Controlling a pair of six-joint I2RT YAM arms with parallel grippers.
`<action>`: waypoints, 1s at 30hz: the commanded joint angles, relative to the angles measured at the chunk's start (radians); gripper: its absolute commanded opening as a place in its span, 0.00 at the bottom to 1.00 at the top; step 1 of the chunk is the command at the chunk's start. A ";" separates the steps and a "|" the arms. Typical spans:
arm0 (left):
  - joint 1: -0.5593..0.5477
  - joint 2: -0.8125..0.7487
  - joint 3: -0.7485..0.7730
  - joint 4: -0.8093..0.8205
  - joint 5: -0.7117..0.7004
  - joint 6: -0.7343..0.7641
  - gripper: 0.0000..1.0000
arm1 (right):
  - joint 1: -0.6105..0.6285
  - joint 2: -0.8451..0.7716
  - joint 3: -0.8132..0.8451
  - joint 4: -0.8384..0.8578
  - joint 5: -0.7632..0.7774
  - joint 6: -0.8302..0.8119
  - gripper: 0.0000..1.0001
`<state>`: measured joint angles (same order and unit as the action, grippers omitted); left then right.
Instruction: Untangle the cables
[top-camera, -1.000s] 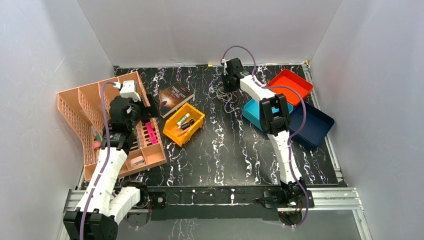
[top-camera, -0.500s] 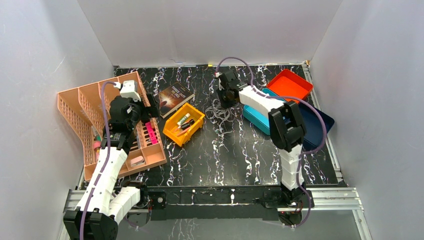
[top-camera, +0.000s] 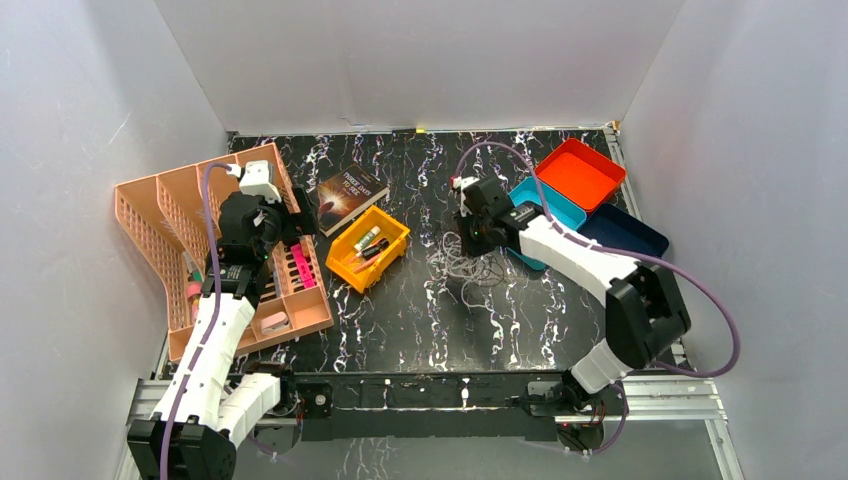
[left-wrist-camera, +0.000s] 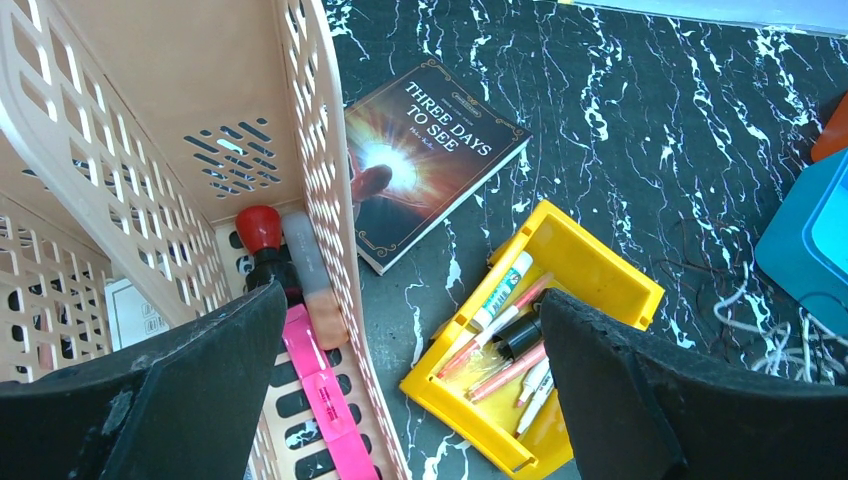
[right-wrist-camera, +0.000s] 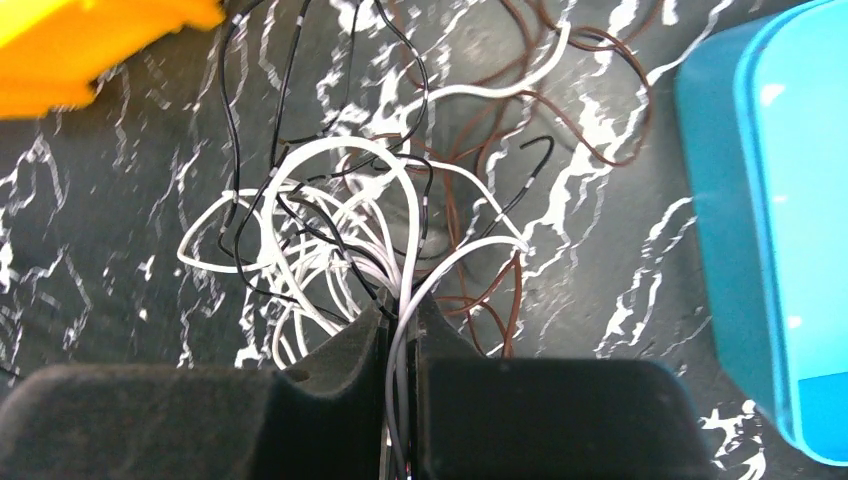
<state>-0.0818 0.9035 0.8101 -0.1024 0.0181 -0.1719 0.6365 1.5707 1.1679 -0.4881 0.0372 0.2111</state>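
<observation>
**Right claw pinches cable tangle at mid-bench**

My right claw (right-wrist-camera: 400, 322) is closed almost fully on a few pale strands of the cables (right-wrist-camera: 340, 215), which pass between its fingers. The rest of the tangle, in white, black and brown loops, lies on the black marbled bench (top-camera: 430, 320). It sits just beside the teal tray (right-wrist-camera: 790, 200) and near the yellow bin (left-wrist-camera: 600, 265). My left claw (left-wrist-camera: 412, 305) hangs wide open and empty at the edge of the peach basket (left-wrist-camera: 150, 90), well apart from the tangle.

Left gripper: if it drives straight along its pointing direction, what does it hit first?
Probably the book or the back wall beyond it; depth unclear, basket wall may catch first.
</observation>
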 joint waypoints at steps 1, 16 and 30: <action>0.005 0.000 0.003 0.017 0.001 0.001 0.98 | 0.051 -0.098 -0.066 0.026 -0.033 0.014 0.09; 0.005 0.013 0.004 0.016 0.014 0.001 0.98 | 0.112 -0.128 -0.196 0.234 -0.016 0.007 0.30; 0.007 0.019 0.005 0.015 -0.032 -0.034 0.98 | 0.112 -0.257 -0.163 0.171 0.138 0.078 0.70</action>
<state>-0.0814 0.9241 0.8101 -0.1020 0.0181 -0.1814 0.7467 1.4216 0.9668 -0.3172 0.0959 0.2573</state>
